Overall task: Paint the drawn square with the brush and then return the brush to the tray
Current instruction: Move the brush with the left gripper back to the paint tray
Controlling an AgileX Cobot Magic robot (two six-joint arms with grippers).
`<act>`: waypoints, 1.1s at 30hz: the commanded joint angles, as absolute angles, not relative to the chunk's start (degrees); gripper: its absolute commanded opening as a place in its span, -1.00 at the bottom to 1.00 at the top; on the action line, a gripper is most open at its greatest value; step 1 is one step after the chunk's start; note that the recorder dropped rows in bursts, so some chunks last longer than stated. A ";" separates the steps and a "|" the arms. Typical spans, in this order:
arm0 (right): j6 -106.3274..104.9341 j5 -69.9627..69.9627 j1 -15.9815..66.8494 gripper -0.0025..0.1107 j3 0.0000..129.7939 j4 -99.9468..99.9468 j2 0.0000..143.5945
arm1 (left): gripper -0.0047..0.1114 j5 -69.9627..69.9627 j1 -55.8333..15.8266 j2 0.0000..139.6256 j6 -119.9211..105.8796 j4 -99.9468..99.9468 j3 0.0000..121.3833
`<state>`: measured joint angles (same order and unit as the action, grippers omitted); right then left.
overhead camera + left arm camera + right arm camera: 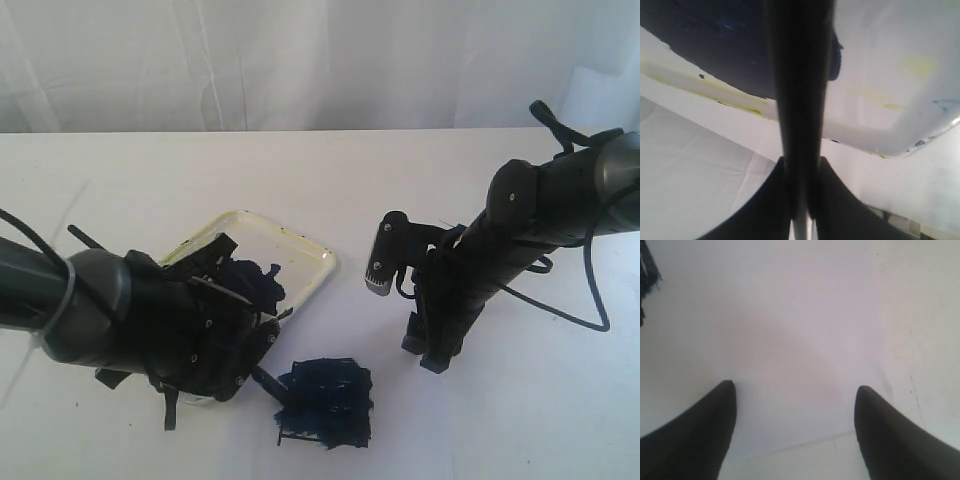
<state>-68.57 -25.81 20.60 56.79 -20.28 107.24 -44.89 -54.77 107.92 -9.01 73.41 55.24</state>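
Note:
The tray lies left of centre, white with a yellowish rim and a blue-black paint puddle. My left gripper hangs over the tray's near part. In the left wrist view it is shut on the brush, whose black handle runs out over the puddle and the rim. The brush tip is at the drawn square's left edge. The drawn square sits in front of the tray, smeared with dark blue paint. My right gripper is open to the right of the square, holding nothing.
The white paper sheet lies on a white table; one edge of it shows below the right fingers. A dark blue bit of the painted patch shows at that view's corner. A white curtain hangs behind the table.

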 commanded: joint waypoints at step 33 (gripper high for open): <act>-68.08 -25.62 20.58 0.16 56.56 -19.40 107.49 | -0.92 -49.95 -55.51 107.26 6.50 83.97 53.89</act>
